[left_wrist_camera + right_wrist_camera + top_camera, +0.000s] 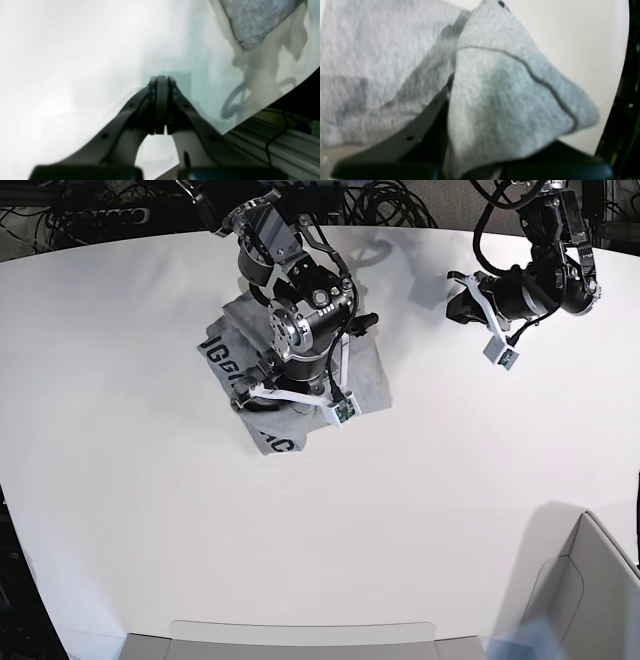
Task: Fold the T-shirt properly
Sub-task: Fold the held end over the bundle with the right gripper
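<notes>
The right pincer (450, 100) pinches a limp flap of the T-shirt (510, 105). The soft, light cloth droops, so I'd grip near a seamed edge. The left pincer (161, 105) hangs shut and empty over the bench (150, 510)

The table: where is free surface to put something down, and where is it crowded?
The table is bare across its whole near half, between the T-shirt and the grey box at the near right corner. The far left side is bare too. It is crowded where the right end effector works over the shirt; the left end effector hangs far right.
</notes>
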Robot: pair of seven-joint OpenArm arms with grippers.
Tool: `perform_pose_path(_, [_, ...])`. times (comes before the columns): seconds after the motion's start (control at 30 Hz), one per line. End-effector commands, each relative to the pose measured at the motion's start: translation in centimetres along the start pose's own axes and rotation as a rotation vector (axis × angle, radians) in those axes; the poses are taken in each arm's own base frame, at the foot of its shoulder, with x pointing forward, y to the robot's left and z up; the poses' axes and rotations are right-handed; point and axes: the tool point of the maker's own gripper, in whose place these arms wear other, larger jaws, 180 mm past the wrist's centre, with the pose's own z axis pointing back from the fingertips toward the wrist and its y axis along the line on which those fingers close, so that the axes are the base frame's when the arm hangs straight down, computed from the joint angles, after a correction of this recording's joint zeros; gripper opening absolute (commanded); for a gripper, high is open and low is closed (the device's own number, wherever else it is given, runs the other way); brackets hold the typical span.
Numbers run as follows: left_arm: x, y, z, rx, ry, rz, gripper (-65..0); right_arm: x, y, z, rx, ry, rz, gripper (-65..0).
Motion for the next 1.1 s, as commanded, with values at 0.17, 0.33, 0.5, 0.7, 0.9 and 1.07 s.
perform_pose_path(0.17, [0.8, 0.1, 0.5, 0.004, -0.027, -0.014, -65.0, 1.7, 0.4, -1.5, -0.026, 0.001, 0.058, -65.0])
perform_pose_path(0.33, [0.7, 0.2, 0.4, 0.003, -0.025, -0.01, -65.0, 2.0, 1.9, -1.0, -0.013, -0.016, 0.104, -49.4])
perform_pose_path(0.5, [0.1, 0.6, -0.1, -0.005, -0.006, 0.019, -65.0, 2.9, 3.5, 0.3, 0.002, -0.066, 0.153, -36.9])
perform_pose_path(0.7, [-0.8, 1.0, -0.6, -0.014, 0.016, 0.051, -65.0, 4.0, 4.4, 1.6, -0.049, -0.125, 0.236, -36.7])
perform_pose_path(0.9, [-1.2, 3.2, 0.7, 0.043, -0.014, 0.118, -65.0, 4.8, 6.7, 2.6, 0.027, -0.176, 0.264, -36.7])
perform_pose_path(1.07, [-1.8, 5.8, 2.9, 0.12, -0.059, 0.188, -65.0, 7.2, 8.0, 5.0, 0.1, -0.319, 0.239, -36.7])
